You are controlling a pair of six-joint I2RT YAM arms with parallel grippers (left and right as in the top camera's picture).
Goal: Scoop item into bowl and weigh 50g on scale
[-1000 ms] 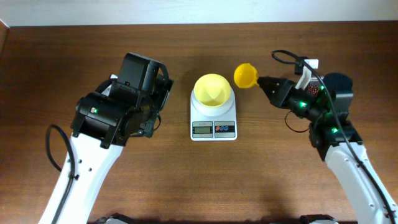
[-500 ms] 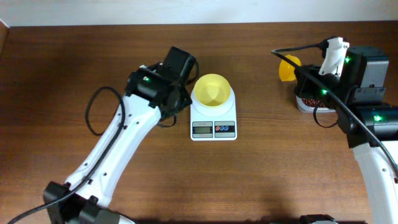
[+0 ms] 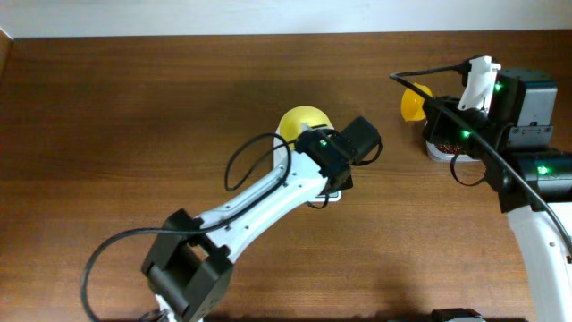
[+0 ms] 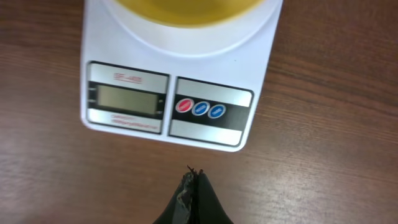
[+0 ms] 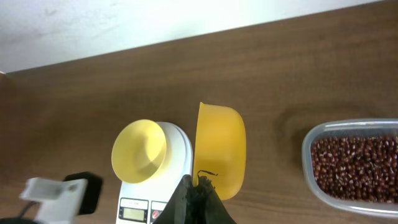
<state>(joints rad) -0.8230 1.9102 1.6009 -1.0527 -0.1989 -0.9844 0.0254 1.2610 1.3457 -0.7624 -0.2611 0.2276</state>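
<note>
The white scale has its grey display and red and blue buttons facing me. The pale yellow bowl sits on the scale, and no beans show in it. My left gripper is shut on nothing, just off the scale's front edge; from overhead, the left arm covers most of the scale. My right gripper is shut on a yellow scoop, which hangs left of the bean container. The item, dark red-brown beans, fills that clear container.
The left arm stretches diagonally from the front left to the table's middle. The right arm occupies the right side. A pale wall runs along the table's far edge.
The left arm has swung right, from beside the scale to over its front, and its gripper has shut. The right gripper carried the scoop right toward the container, then held still.
</note>
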